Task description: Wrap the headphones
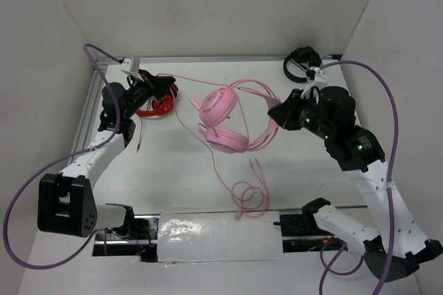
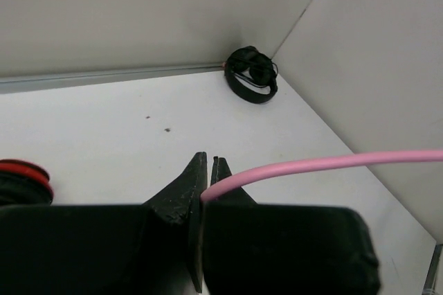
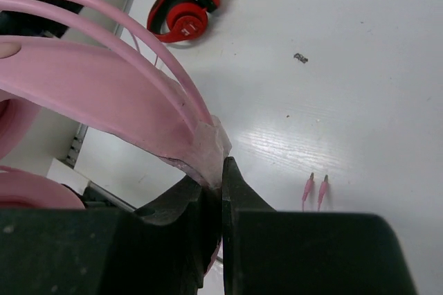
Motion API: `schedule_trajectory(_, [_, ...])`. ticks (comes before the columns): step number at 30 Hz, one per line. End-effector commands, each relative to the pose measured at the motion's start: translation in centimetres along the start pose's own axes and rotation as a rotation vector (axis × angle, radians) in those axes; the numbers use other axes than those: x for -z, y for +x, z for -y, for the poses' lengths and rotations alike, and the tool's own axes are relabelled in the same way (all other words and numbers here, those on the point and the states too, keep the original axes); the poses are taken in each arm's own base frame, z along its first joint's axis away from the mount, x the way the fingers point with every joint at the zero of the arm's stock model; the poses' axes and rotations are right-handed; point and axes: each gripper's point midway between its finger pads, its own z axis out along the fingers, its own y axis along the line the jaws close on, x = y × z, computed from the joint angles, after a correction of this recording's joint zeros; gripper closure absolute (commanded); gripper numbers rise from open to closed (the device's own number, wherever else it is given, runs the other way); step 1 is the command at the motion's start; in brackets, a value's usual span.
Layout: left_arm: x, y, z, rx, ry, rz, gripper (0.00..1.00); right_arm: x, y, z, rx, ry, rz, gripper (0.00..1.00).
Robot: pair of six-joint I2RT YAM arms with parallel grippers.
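The pale-pink headphones [image 1: 223,122] hang in the air above mid-table, cups stacked and the double headband arching to the right. My right gripper [image 1: 278,113] is shut on the headband [image 3: 104,80], which is pinched just below the fingertips of the right gripper [image 3: 223,165]. My left gripper [image 1: 163,87] sits at the back left, over the red headphones. There the left gripper [image 2: 210,161] is shut on the thin pink cable [image 2: 311,165], which leaves to the right. More cable trails forward into a loose coil [image 1: 249,197]. Its two plugs [image 3: 315,190] lie on the table.
Red-and-black headphones [image 1: 159,106] lie under the left gripper and also show in the right wrist view [image 3: 185,14]. Black headphones [image 1: 302,63] sit in the back right corner [image 2: 252,75]. White walls close the back and sides. A crinkled clear sheet [image 1: 218,236] lies at the front edge.
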Motion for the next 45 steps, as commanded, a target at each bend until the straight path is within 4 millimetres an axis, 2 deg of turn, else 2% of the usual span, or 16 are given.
schedule_trajectory(1, [0.5, -4.3, 0.3, -0.041, -0.009, 0.064, 1.00, 1.7, -2.8, -3.2, -0.022, -0.159, 0.123, 1.00])
schedule_trajectory(5, [0.4, -2.7, 1.7, -0.035, 0.079, -0.005, 1.00, 1.5, -3.7, -4.8, -0.055, -0.261, 0.148, 1.00])
schedule_trajectory(8, [-0.3, 0.3, 3.3, -0.021, 0.145, -0.072, 1.00, 1.8, -5.3, -6.9, -0.111, -0.366, 0.184, 1.00])
schedule_trajectory(13, [-1.2, 5.7, 8.3, 0.007, 0.261, -0.186, 1.00, 1.7, -8.8, -9.3, -0.263, -0.468, 0.240, 1.00])
schedule_trajectory(16, [-0.9, 9.4, 11.0, 0.028, 0.288, -0.255, 1.00, 0.6, -11.3, -8.0, -0.371, -0.379, 0.334, 1.00])
schedule_trajectory(21, [1.4, 14.2, 16.2, 0.077, 0.372, -0.369, 1.00, -1.5, -14.1, -3.0, -0.558, -0.142, 0.512, 1.00])
schedule_trajectory(23, [2.5, 16.2, 18.1, 0.097, 0.398, -0.408, 1.00, -2.3, -14.2, -1.2, -0.611, -0.061, 0.544, 1.00])
schedule_trajectory(29, [4.4, 19.4, 22.2, 0.086, 0.475, -0.483, 0.98, -3.6, -13.7, 2.5, -0.631, 0.154, 0.620, 1.00])
schedule_trajectory(32, [5.1, 20.6, 22.6, 0.061, 0.463, -0.513, 0.96, -3.5, -13.5, 3.9, -0.563, 0.276, 0.644, 1.00])
schedule_trajectory(36, [6.5, 20.7, 23.2, 0.048, 0.473, -0.560, 0.96, -1.7, -13.3, 6.5, -0.473, 0.477, 0.733, 1.00])
schedule_trajectory(37, [6.6, 19.9, 23.5, 0.050, 0.468, -0.553, 0.97, -1.4, -13.1, 6.6, -0.454, 0.504, 0.744, 1.00])
schedule_trajectory(39, [7.3, 20.2, 23.2, 0.033, 0.422, -0.598, 0.97, -1.0, -12.4, 7.5, -0.396, 0.592, 0.757, 1.00])
schedule_trajectory(40, [7.1, 19.1, 23.8, 0.030, 0.410, -0.587, 0.98, -0.3, -12.4, 8.3, -0.377, 0.666, 0.794, 1.00])
schedule_trajectory(41, [7.5, 19.8, 22.5, 0.024, 0.328, -0.633, 0.97, -0.4, -12.0, 8.0, -0.314, 0.696, 0.785, 1.00])
schedule_trajectory(43, [7.3, 18.7, 22.4, 0.023, 0.269, -0.643, 0.96, -0.2, -11.2, 8.8, -0.243, 0.818, 0.800, 1.00])
schedule_trajectory(45, [7.8, 19.3, 21.1, 0.020, 0.186, -0.699, 0.92, -0.8, -10.0, 8.8, -0.224, 0.904, 0.817, 1.00])
